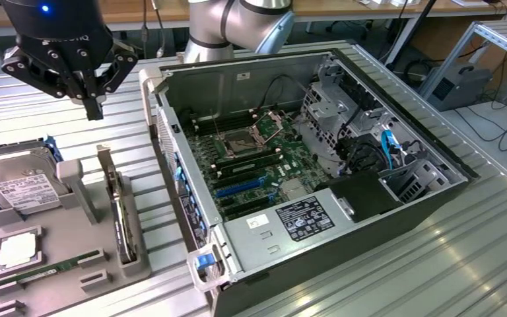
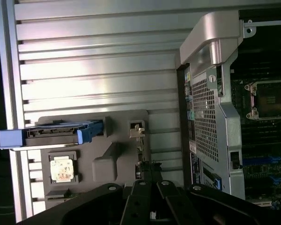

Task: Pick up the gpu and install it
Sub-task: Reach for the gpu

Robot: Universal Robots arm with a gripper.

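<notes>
Ext view: gripper (image 1: pixel 93 109) hangs at 10 o'clock of the open PC case (image 1: pixel 236 82), jaws pinched together w/ nothing in them. The gpu (image 1: pixel 123 224) stands on edge in the grey tray (image 1: pixel 77 231) on the counter (image 1: pixel 412 277), at 6 o'clock of the gripper, well apart. Wrist view: gpu shows edge-on in the tray, betw. the blue-framed hard drive (image 2: pixel 56 133) and the case.
</notes>
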